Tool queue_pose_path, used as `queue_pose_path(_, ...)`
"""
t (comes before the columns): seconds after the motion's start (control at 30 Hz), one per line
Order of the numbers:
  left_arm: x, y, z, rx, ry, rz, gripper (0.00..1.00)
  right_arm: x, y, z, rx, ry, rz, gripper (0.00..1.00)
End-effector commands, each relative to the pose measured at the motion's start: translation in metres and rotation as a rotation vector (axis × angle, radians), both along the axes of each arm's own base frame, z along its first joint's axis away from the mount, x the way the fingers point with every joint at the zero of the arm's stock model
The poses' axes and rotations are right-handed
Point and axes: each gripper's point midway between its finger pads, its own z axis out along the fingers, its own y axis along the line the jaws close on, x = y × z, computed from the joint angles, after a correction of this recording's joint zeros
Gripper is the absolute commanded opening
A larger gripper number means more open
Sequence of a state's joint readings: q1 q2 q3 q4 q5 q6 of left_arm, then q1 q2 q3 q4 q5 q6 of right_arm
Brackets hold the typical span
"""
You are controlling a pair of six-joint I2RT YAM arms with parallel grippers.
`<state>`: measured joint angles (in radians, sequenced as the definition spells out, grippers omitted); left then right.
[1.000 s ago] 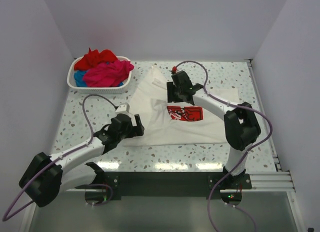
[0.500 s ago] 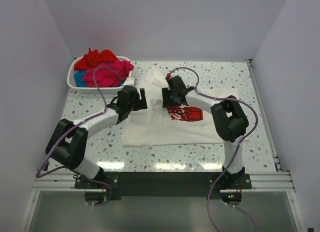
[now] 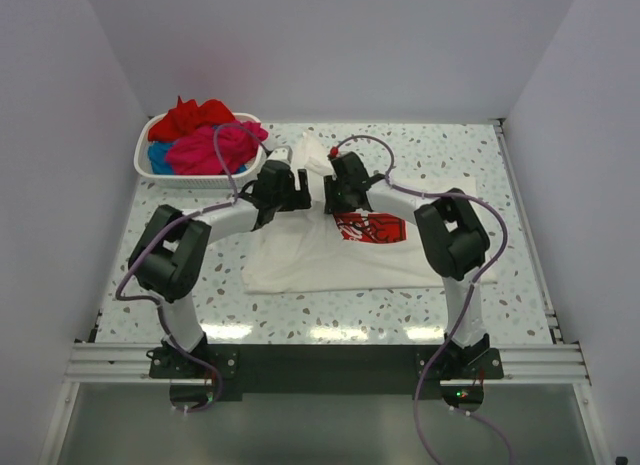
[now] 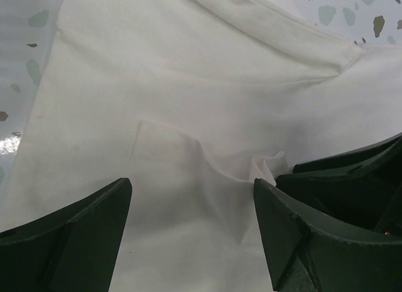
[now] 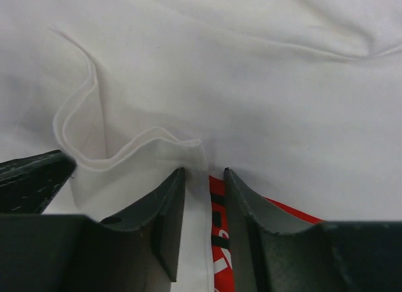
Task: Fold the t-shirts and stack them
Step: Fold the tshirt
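Centrally, the white t-shirt (image 3: 320, 260) is spread flat on the speckled desk (image 3: 450, 155), with its red print (image 3: 370, 227) turned upward. The left end effector (image 4: 193, 191) is held wide above the plain cloth near the collar; its fingers (image 4: 75, 235) are set well apart and nothing is gripped between them. Just beside it, the right end effector (image 5: 204, 179) is narrowed about a raised fold of the same shirt at the print's edge; whether that fold is pinched cannot be told. The red t-shirt (image 3: 195, 117), the magenta-pink t-shirt (image 3: 215, 147) and the blue t-shirt (image 3: 158, 158) are heaped in the white basket (image 3: 200, 178) at the desk's far left corner.
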<state>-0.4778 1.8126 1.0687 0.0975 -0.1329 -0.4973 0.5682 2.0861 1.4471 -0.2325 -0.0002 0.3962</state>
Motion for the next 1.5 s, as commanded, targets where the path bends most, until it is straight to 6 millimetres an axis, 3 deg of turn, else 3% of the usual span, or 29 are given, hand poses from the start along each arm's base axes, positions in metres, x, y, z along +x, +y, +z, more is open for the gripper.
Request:
queue_pose_path(0.0,0.015,-0.014,0.005,-0.090,-0.030,0.005,0.83,0.015,0.015,0.018,0.054,-0.057,0.016,0.32)
queue_pose_path(0.2,0.015,-0.015,-0.029,-0.108,0.030,0.041,0.84,0.014,0.015,0.020,0.057,-0.057,0.023,0.24)
queue_pose_path(0.37,0.010,-0.001,-0.051,-0.086,0.065,0.095,0.84,0.011,0.012,0.022,0.055,-0.064,0.026,0.15)
queue_pose_path(0.6,0.003,0.006,-0.056,-0.081,0.075,0.106,0.85,0.010,0.013,0.017,0.053,-0.048,0.024,0.00)
queue_pose_path(1.0,-0.003,0.022,-0.060,-0.077,0.079,0.154,0.94,0.006,-0.038,0.033,-0.034,-0.076,-0.112,0.00)
queue_pose_path(1.23,-0.002,0.027,-0.059,-0.060,0.075,0.169,0.95,0.010,-0.046,0.041,-0.061,-0.099,-0.130,0.00)
queue_pose_path(1.47,-0.001,0.037,-0.061,-0.017,0.081,0.203,0.95,0.011,-0.054,0.038,-0.115,-0.075,-0.151,0.00)
